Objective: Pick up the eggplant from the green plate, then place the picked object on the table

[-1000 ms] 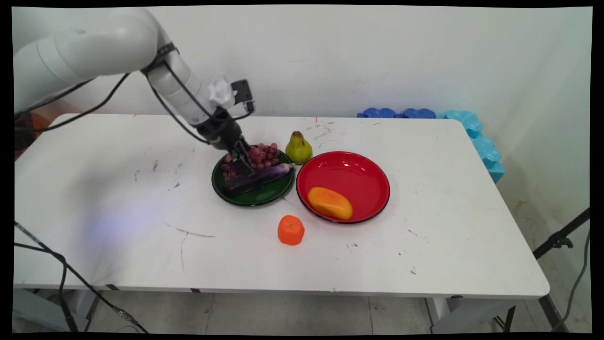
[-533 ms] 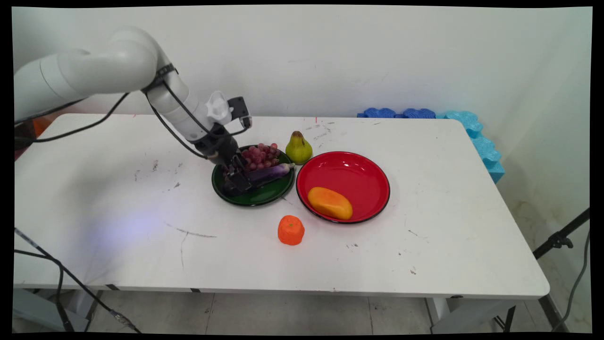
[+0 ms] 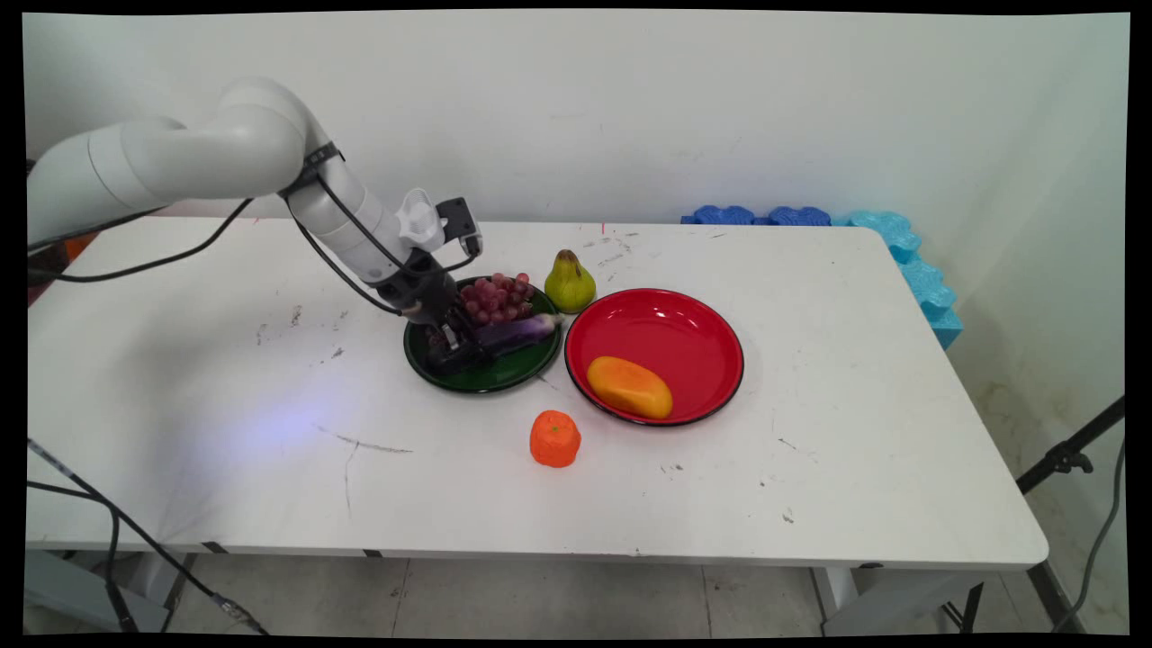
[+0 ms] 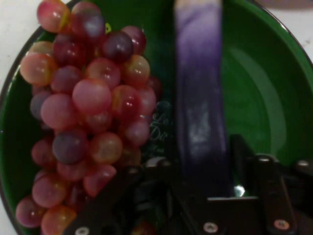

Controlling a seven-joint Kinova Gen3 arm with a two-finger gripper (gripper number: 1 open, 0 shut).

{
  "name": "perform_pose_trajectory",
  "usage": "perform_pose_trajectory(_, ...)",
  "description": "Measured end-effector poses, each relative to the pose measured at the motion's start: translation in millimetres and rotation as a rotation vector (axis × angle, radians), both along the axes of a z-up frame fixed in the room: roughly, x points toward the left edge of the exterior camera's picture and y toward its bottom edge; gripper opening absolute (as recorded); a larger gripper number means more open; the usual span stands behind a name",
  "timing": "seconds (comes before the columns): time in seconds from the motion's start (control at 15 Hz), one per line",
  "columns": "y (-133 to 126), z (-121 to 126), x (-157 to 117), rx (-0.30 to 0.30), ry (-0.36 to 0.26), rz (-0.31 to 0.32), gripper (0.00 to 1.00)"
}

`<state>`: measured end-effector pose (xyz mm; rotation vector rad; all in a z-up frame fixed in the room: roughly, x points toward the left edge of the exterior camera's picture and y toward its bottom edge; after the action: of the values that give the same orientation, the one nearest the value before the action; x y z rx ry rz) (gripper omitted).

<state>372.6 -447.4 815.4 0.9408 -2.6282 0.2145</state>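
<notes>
Two round enamel plates are seen side by side near the middle of the scuffed white table [image 3: 225, 378], and the black two-finger end effector [image 3: 456, 346] is lowered into the left one, the dark green plate [image 3: 513, 371]. Its fingers [image 4: 244, 161] are pressed against either side of the dark end of a long purple eggplant [image 3: 513, 330], which is pinched between them and lies across the green plate, its pale tip pointed toward the shiny red plate [image 3: 670, 328]. A bunch of red grapes [image 3: 495, 299] is piled on the far part of the same green plate, just beside the eggplant; in the hand view the grapes [image 4: 83, 112] fill the left half and the eggplant [image 4: 200, 112] runs up the centre. A yellow-orange mango [image 3: 629, 387] is held in the red plate near its front rim. A green-yellow pear [image 3: 570, 283] stands upright on the table behind the gap between the plates. An orange tangerine [image 3: 554, 438] sits on the table in front of them.
</notes>
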Motion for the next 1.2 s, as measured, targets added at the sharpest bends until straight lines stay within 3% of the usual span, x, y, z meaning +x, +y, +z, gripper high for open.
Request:
perform_pose_trajectory(0.33,2,-3,1,-0.011,0.008,-0.012,0.0)
perform_pose_trajectory(0.53,3,8,-1,-0.031,0.015,-0.032,0.0)
perform_pose_trajectory(0.87,6,57,-10,-0.08,0.037,-0.078,0.0)
perform_pose_trajectory(1.2,30,111,-40,-0.092,0.096,-0.134,0.0)
